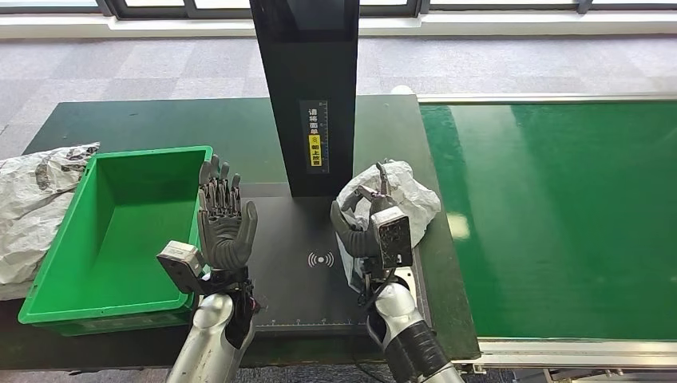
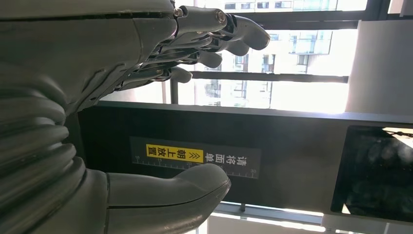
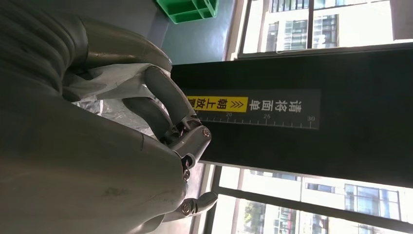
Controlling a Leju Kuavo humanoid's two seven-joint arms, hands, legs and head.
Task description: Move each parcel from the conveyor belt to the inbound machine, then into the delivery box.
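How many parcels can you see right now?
2: one white parcel held in the right hand over the inbound machine; another lying left of the green box.

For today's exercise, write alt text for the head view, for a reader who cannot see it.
The right robot hand holds a white parcel over the black inbound machine. The left robot hand is open beside an empty green delivery box.

Daylight fills the scene, apparently from the windows (image 2: 272, 63), which blow out white in both wrist views. The conveyor belt (image 1: 559, 215) carries a soft sheen. The head view is sharp; nearby hand surfaces in the wrist views look slightly soft.
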